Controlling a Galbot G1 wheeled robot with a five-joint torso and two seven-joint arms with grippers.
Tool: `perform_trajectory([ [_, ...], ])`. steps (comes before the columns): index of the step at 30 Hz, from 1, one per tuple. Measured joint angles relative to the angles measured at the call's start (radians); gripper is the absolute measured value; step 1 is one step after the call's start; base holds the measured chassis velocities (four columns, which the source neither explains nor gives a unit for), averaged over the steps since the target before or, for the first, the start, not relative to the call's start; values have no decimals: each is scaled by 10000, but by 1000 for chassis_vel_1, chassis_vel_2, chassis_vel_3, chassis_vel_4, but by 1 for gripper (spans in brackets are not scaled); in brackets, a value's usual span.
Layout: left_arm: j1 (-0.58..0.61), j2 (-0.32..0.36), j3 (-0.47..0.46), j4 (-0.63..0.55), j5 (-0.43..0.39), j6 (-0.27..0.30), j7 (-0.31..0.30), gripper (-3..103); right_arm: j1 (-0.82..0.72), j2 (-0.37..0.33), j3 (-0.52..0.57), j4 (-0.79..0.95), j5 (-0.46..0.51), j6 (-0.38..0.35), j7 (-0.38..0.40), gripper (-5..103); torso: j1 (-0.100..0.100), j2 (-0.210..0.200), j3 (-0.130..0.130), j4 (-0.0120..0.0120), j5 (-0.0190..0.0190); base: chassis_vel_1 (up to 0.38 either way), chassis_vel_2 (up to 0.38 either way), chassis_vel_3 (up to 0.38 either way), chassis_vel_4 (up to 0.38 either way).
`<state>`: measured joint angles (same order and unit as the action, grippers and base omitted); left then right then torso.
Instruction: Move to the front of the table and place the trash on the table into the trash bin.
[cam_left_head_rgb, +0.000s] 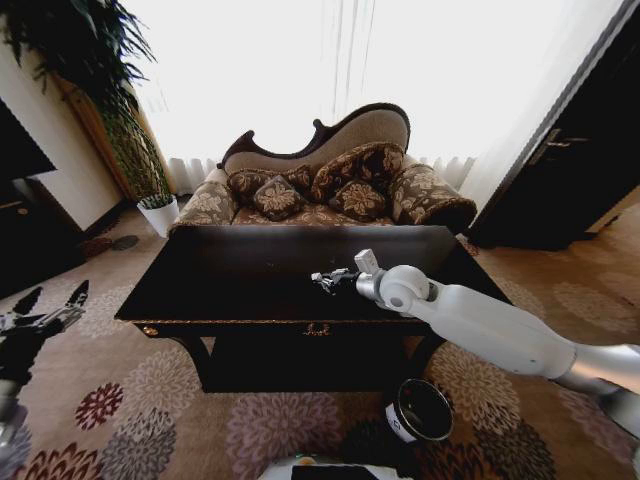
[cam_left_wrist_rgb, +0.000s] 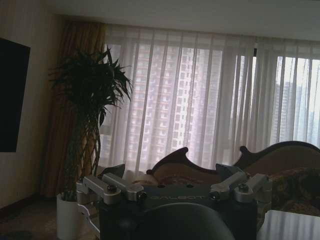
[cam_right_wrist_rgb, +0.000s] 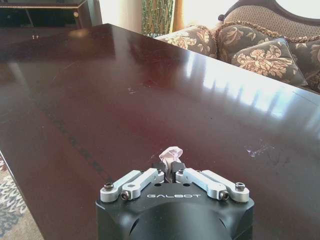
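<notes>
A: Pincer on the left arm first: it sits at the lower left of the head frame, low beside the large dark glossy wooden surface with its gold edge trim, fingers spread wide and holding nothing. I'd call it parked.

B: And the middle of the frame?

A: The right arm's pincer reaches out over the surface, near its front edge. In the right wrist view its fingers are pinched together on a small crumpled pale scrap of paper trash, right at the glossy top; I cannot tell whether the scrap has lifted off yet.

B: So which step is this?

A: The pick, I'd judge: grip made, carry not begun. I can make out no other trash on the part of the top that shows.

B: Where does it have to go?

A: The small round black trash bin stands on the patterned carpet at the lower right of centre, in front of the surface and below its edge. The next move likely calls for lifting clear, swinging back over the front edge and lowering above the bin's open mouth before letting go.

B: Any writing?

A: "GALBOT" is printed on both pincer bodies in the wrist views. The bin's white label is too small to read.
</notes>
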<state>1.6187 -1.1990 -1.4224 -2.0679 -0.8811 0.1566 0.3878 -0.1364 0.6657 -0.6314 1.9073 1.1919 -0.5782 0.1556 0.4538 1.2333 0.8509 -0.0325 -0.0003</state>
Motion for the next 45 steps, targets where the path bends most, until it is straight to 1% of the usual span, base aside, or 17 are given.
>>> perform_trajectory([
  [9,-34,56,42,19,-5,-3,-2,100,-858,-540,1102,798,174,116,-94,1,0,0,0,1,0,0,0,0,0],
  [12,-84,67,99,28,-14,-5,-12,100,-2177,-1073,2607,1815,395,140,-219,0,0,0,0,1,-1,0,0,0,0],
  [13,-84,67,99,28,-14,-5,-12,100,-2177,-1073,2607,1815,395,140,-219,0,0,0,0,1,-1,0,0,0,0],
  [17,-151,9,292,-47,-1,-6,-19,100,-4146,-1608,4540,2752,290,289,-552,0,-1,1,-1,-4,-1,0,0,0,0],
  [19,-152,3,304,-51,2,-5,-19,100,-4288,-1642,4675,2818,261,320,-584,0,0,0,-1,-4,-1,0,0,0,0],
  [20,-165,-43,397,-101,39,-6,-20,100,-5311,-1805,5540,3183,-71,647,-838,0,0,0,-1,-2,1,0,0,0,0],
  [22,-172,-95,470,-150,68,-6,-20,100,-6165,-1778,6156,3496,-313,931,-1035,0,0,1,-1,-4,0,0,0,0,0],
  [24,-152,-144,477,-195,75,-6,-20,100,-6428,-1687,6302,3624,-349,1074,-1063,0,0,1,-1,-6,2,0,0,0,0],
  [28,19,-368,376,-402,75,-13,-23,100,-6998,-1251,6448,3888,-486,1691,-1287,0,0,0,-1,5,0,0,0,0,0],
  [29,55,-426,357,-470,69,-20,-23,100,-7354,-1093,6570,3962,-588,2012,-1481,0,0,0,-1,6,0,0,0,0,0],
  [32,94,-480,344,-567,34,-41,-20,100,-8648,-763,7272,4024,-1137,3098,-2602,0,0,0,-1,1,1,0,0,0,0],
  [33,94,-480,344,-567,34,-41,-20,100,-8648,-763,7272,4024,-1137,3098,-2602,0,0,0,-1,1,1,0,0,0,0],
  [36,134,-482,334,-577,3,-89,-12,100,-10425,-333,8277,4030,-1857,4479,-3971,0,0,0,-1,2,0,0,0,0,0],
  [37,134,-482,334,-577,3,-89,-12,100,-10425,-333,8277,4030,-1857,4479,-3971,0,0,0,-1,2,0,0,0,0,0],
  [40,148,-512,354,-597,-1,-113,-6,100,-12023,281,9053,4119,-2561,5681,-5113,0,0,-1,-1,-1,0,0,0,0,0],
  [42,148,-518,366,-614,-2,-114,-5,100,-12348,435,9197,4144,-2770,5938,-5354,0,-1,-1,-1,0,0,0,0,0,0],
  [45,150,-570,411,-761,-14,-116,-2,100,-13330,998,9581,4205,-3699,6584,-5947,0,-1,-1,-1,-1,-1,0,0,0,0],
])
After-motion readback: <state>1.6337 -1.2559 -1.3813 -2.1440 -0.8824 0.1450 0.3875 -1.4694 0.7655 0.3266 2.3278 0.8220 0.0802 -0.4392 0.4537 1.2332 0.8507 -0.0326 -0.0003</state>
